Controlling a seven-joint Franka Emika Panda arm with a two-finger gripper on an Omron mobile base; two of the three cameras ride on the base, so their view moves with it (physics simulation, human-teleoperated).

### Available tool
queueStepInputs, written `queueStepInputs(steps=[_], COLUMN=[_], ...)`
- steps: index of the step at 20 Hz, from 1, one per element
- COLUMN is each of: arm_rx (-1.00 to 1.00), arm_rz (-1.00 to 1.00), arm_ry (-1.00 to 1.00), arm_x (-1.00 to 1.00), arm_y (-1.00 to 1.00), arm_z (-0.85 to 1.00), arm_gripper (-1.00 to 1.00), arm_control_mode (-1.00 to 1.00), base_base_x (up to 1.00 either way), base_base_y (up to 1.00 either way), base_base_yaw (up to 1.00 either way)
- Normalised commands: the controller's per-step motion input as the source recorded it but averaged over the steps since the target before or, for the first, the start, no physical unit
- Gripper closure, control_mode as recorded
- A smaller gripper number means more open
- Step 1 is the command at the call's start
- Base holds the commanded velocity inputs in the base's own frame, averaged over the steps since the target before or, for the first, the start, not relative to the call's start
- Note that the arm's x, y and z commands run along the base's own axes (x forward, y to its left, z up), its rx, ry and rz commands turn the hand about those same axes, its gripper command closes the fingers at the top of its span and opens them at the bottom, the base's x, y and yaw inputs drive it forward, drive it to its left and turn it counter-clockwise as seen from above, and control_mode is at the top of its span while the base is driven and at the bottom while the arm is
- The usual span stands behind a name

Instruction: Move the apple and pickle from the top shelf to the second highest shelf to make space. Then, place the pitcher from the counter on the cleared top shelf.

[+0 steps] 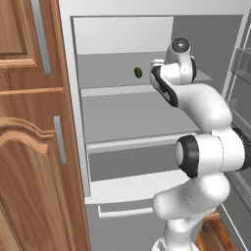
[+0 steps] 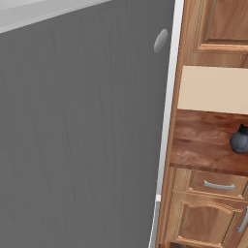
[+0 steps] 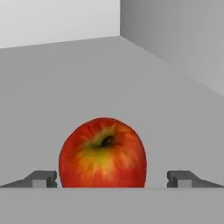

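The red apple [image 3: 103, 153] rests on the top shelf [image 3: 65, 87], close in front of the hand. My gripper [image 3: 112, 179] is open; its fingertips [image 3: 43, 178] stand wide on either side of the apple with a gap to each. In the left base view the arm reaches into the fridge onto the top shelf [image 1: 108, 68], and the wrist hides the apple. The dark green pickle [image 1: 138, 72] lies on that shelf, left of the hand. The second highest shelf [image 1: 132, 117] below it is bare. The dark grey pitcher [image 2: 240, 139] stands on the counter [image 2: 203, 140].
The open grey fridge door [image 2: 82, 135] stands between the base and the counter. Wooden cabinets [image 1: 29, 147] flank the fridge on the left. Door racks [image 1: 240, 63] are at the right of the fridge opening. The fridge side wall [image 3: 183, 39] is close to the right of the apple.
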Motion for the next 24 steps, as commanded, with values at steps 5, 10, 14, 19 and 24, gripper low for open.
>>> queueStepInputs(steps=[5, 10, 14, 19, 24], arm_rx=[0.0, 0.0, 0.0, -0.01, -0.04], arm_rz=[0.0, 0.0, 0.0, 0.0, 0.0], arm_ry=[0.0, 0.0, 0.0, 0.0, 0.0], arm_x=[0.41, 0.33, 0.19, 0.0, -0.02], arm_y=[-0.1, 0.0, 0.0, 0.0, 0.0], arm_z=[-0.05, -0.07, -0.2, -0.41, -0.51], arm_gripper=[-1.0, -1.0, -1.0, 1.0, 1.0], arm_control_mode=[-1.0, -1.0, -1.0, -1.0, -1.0], base_base_x=[0.0, 0.0, 0.0, 0.0, 0.0], base_base_y=[0.0, 0.0, 0.0, 0.0, 0.0], base_base_yaw=[0.0, 0.0, 0.0, 0.0, 0.0])
